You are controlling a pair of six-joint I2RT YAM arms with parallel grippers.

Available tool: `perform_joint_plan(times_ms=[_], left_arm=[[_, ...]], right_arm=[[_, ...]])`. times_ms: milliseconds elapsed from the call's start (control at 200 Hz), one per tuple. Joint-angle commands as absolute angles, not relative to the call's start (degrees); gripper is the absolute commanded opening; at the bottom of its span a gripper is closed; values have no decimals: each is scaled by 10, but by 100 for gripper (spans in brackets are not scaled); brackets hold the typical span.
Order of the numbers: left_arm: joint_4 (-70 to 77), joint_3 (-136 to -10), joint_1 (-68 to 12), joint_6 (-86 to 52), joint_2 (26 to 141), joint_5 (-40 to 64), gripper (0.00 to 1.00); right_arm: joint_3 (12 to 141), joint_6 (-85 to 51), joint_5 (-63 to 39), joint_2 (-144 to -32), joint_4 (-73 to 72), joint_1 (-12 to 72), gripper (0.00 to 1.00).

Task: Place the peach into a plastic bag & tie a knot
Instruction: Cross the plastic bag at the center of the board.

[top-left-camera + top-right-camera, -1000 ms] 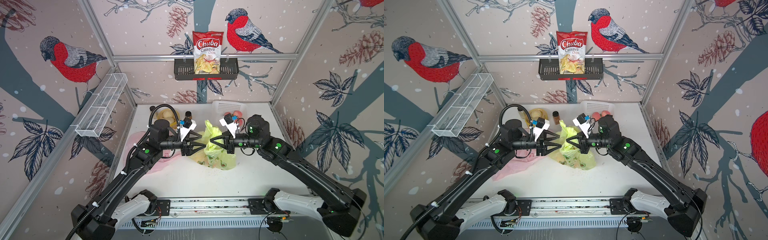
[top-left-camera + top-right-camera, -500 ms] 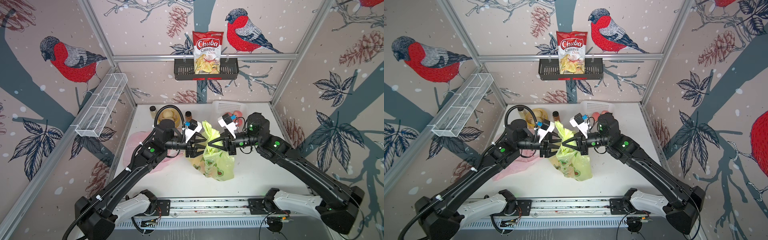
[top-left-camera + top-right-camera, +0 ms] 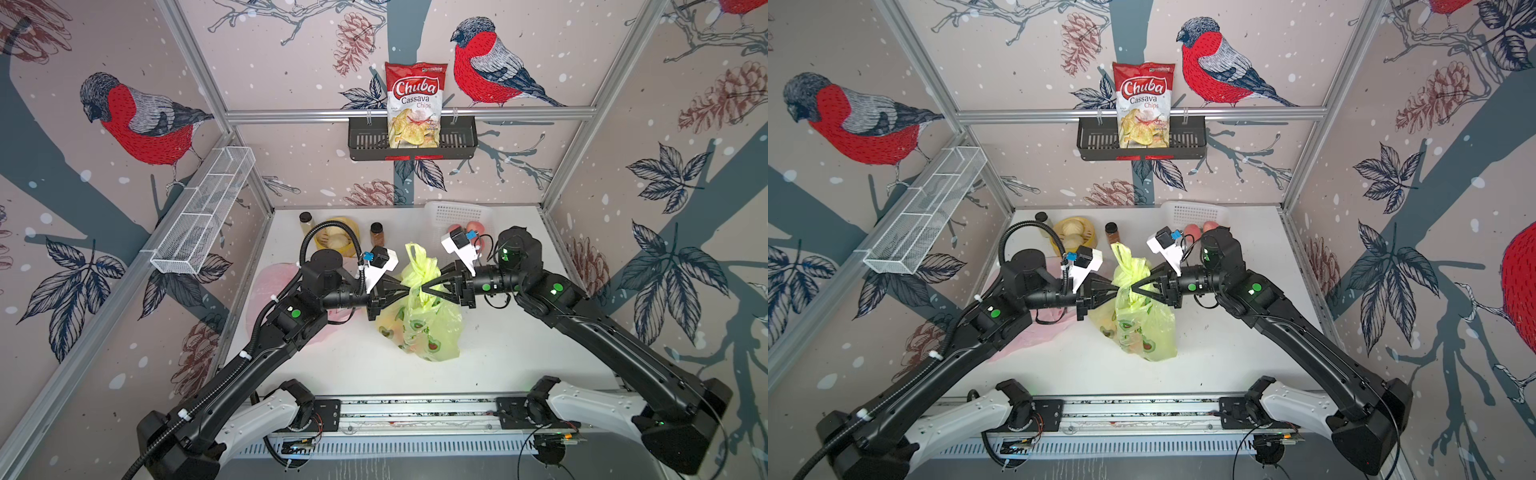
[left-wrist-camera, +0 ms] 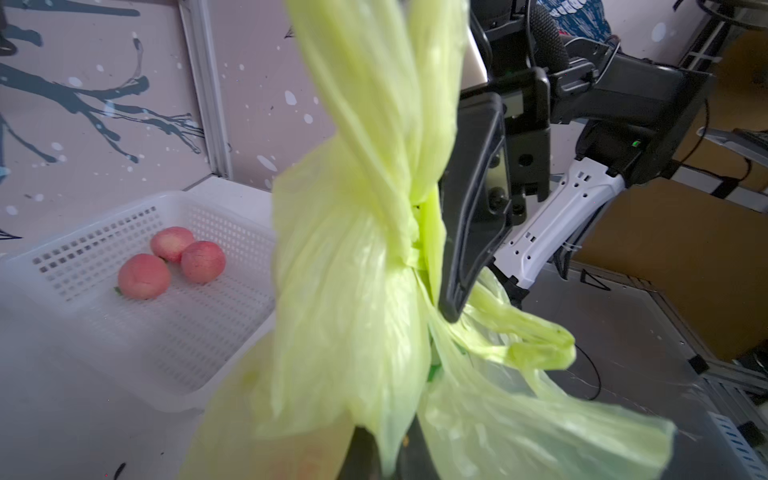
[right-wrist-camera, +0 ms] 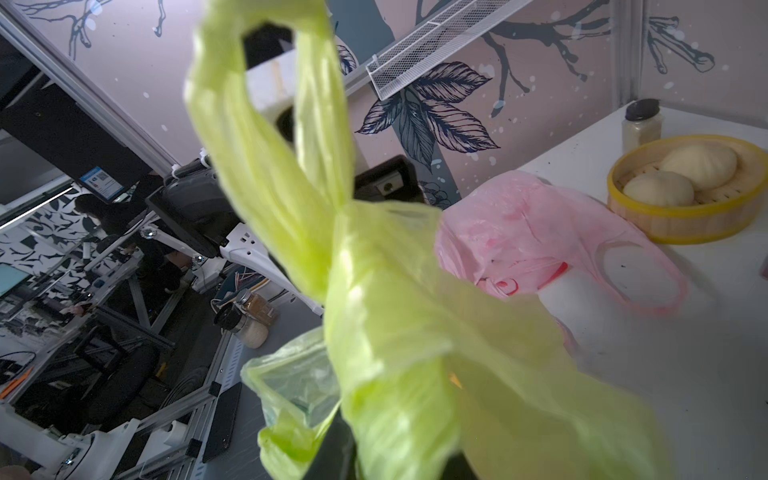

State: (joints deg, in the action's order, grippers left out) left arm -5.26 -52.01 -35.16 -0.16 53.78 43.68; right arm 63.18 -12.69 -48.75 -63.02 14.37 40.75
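Centre of the white table (image 3: 519,345) held the yellow-green plastic bag (image 3: 430,332), its printed body sagging below a neck gathered into a tight twist (image 4: 409,232), with the handle loops (image 3: 417,262) sticking up above it. The left gripper (image 3: 407,287) came in level from one side with its jaws fully closed, pinching the film at that neck; in the left wrist view the plastic ran straight down into them. The right gripper (image 3: 424,287) faced it from the opposite side, tip almost against tip in both top views. One of its fingers (image 4: 473,199) lay right beside the twist, but whether its jaws gripped the film or stood slightly apart could not be told. Low in the bag, on the left arm's side, a pale orange shape showed through the film: the peach (image 3: 390,329). Three more peaches (image 4: 144,276) sat together in the white basket (image 4: 187,332) at the back of the table, behind the right arm. A pink bag (image 5: 519,232) lay flat under the left arm, near a yellow steamer (image 5: 681,226) holding two buns.
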Motion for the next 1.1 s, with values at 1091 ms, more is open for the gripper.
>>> perform_joint_plan(times_ms=[1091], left_arm=[[48, -444, -373, -96, 519, 426, 0]], right_arm=[[648, -179, -79, -625, 97, 459, 0]])
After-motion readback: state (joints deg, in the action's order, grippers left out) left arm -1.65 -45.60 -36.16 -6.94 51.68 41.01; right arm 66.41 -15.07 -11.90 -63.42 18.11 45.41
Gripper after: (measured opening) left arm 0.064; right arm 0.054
